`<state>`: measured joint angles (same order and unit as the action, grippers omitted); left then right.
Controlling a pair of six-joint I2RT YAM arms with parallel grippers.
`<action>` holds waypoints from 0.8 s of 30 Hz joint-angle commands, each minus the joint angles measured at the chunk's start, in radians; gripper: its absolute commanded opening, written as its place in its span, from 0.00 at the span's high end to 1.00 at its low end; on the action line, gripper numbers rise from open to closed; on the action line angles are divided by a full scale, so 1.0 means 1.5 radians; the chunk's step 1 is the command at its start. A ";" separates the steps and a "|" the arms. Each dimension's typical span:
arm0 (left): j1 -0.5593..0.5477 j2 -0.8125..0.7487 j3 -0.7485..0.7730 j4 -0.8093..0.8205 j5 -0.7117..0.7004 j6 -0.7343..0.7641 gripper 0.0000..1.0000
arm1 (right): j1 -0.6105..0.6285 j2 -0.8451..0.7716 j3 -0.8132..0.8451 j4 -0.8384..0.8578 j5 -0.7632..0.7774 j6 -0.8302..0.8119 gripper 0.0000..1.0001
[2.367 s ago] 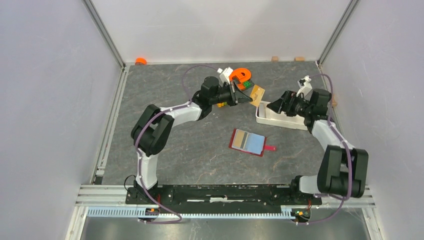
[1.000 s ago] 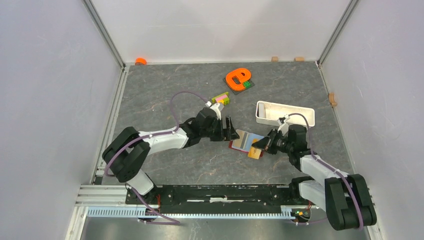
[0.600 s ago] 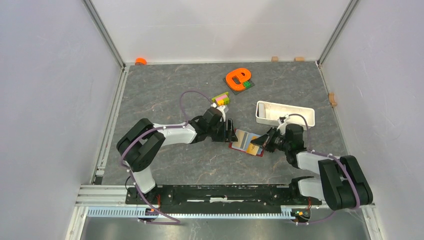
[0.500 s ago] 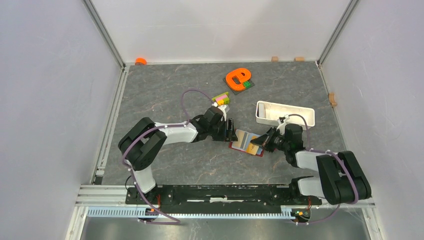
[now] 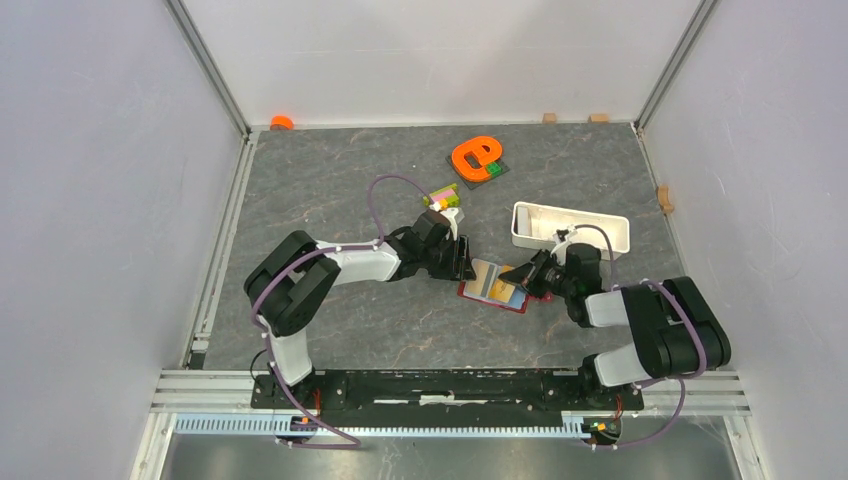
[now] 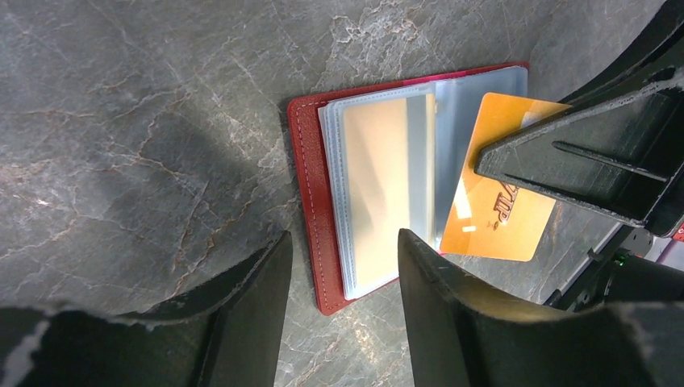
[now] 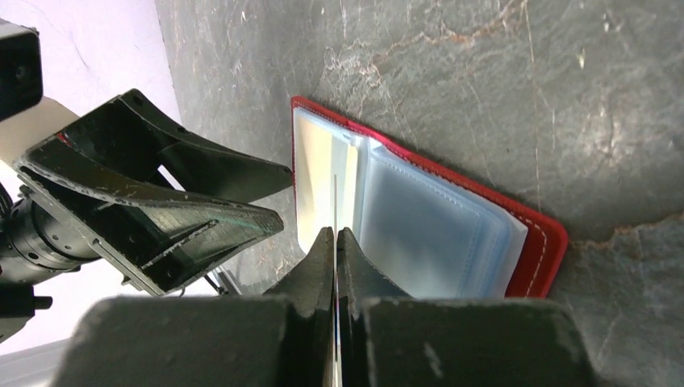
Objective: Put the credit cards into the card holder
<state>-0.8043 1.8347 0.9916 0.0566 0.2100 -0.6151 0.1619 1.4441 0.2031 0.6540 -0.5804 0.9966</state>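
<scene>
The card holder [image 5: 481,285] lies open on the dark stone-patterned table [image 5: 330,190], in front of the two arm bases and between the two wrists, its clear sleeves facing up and its red cover showing as a border around them. The right gripper [image 7: 335,234] is clenched on a credit card [image 6: 492,218], an orange one that shows only as a thin edge between the two pressed fingers in the right wrist view. This card is held tilted over the holder's page on the right arm's side, with one edge near the fold between the pages and its other end hanging out past the holder's border above the table. Whether that edge has entered a sleeve cannot be told. A second card [image 6: 379,185], tan, sits inside the sleeve on the page toward the left arm. The left gripper [image 6: 340,242] is released, with its fingers spread and nothing between them. It hangs over the holder's edge on the left arm's side, so that the red border and part of the tan card's sleeve show in the gap. It cannot be told whether its fingers touch the holder. Beyond the holder, on the right arm's side, stands a white tray [image 5: 570,228]. Farther back from the holder lie some toy bricks [image 5: 442,197] and an orange piece [image 5: 475,155].
</scene>
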 commanded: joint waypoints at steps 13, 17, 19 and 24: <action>0.001 0.023 0.006 -0.023 -0.019 0.042 0.46 | 0.008 0.036 0.021 -0.003 0.044 -0.044 1.00; 0.001 0.025 0.007 -0.023 -0.017 0.043 0.47 | 0.015 0.053 0.018 0.010 0.042 -0.039 1.00; 0.001 0.027 0.007 -0.023 -0.014 0.043 0.48 | 0.021 0.060 0.018 0.015 0.042 -0.035 1.00; 0.001 0.032 0.007 -0.023 -0.010 0.042 0.51 | 0.035 0.076 0.011 0.038 0.044 -0.021 1.00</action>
<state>-0.8036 1.8450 0.9955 0.0578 0.2104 -0.6109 0.1936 1.5280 0.2359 0.7124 -0.5217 0.9459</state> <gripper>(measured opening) 0.502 0.009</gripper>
